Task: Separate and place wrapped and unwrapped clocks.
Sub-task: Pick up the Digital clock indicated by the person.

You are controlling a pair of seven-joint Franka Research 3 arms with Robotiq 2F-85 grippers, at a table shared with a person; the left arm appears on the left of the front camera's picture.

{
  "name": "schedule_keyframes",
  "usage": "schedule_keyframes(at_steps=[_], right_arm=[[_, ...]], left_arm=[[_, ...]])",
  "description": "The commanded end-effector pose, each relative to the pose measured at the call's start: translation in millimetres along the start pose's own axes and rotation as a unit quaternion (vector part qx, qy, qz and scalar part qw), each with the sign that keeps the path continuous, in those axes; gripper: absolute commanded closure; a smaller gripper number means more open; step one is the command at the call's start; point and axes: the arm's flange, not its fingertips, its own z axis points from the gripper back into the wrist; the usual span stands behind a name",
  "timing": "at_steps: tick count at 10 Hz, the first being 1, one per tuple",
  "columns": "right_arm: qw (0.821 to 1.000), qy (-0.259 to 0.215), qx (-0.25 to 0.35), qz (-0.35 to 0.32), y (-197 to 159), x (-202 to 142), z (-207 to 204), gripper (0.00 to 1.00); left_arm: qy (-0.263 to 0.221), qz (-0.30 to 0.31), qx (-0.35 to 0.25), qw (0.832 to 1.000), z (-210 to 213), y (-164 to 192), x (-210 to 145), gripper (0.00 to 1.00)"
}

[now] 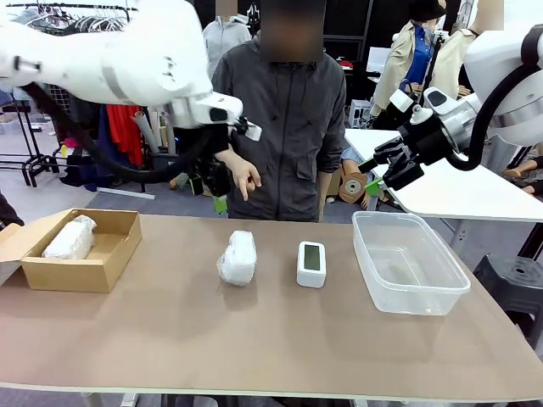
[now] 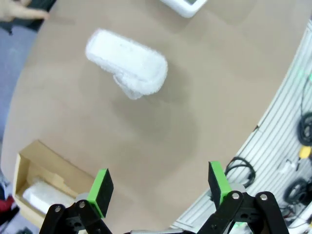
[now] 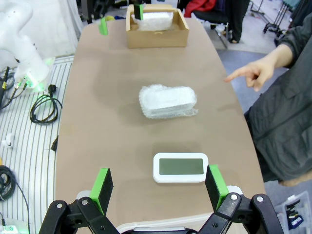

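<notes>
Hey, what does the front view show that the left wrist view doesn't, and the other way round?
Front view, not left wrist: the clear plastic tub right of the bare clock, and the right gripper raised in the air, jaws open. Left wrist, not front: black cables on the ribbed floor. Both: the wrapped bundle on the table, the cardboard box holding a second bundle, and the bare clock.

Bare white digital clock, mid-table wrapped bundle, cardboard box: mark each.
Bare white rounded-rectangular digital clock (image 1: 311, 257), front view, screen.
Translucent white plastic-wrapped bundle mid-table (image 1: 237, 257), front view, wrap's middle.
Open brown cardboard box (image 1: 68, 275), front view, front wall.
</notes>
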Motion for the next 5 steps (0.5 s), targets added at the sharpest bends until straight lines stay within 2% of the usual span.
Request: schedule_keyframes(at_steps=[1,2,3,4,5], right_arm=[[1.0,-0.003,-0.001,0.003,0.4,2.1,1.5,0.0],[1.0,-0.003,-0.001,0.003,0.4,2.1,1.5,0.0],[1.0,-0.003,-0.001,0.003,0.4,2.1,1.5,0.0],[1.0,-0.003,-0.001,0.003,0.4,2.1,1.5,0.0],[1.0,-0.003,-0.001,0.003,0.4,2.1,1.5,0.0]], left_arm=[[0.072,0.107,0.032,0.991,-11.9,-19.4,31.9,0.0],[0.1,0.152,0.054,0.982,-21.3,-27.8,40.4,0.0],[0.122,0.219,0.113,0.961,-30.1,-35.7,46.6,0.0],[0.078,0.24,0.129,0.959,-40.3,-38.9,54.2,0.0],[0.064,0.267,0.103,0.956,-52.6,-38.7,63.6,0.0]])
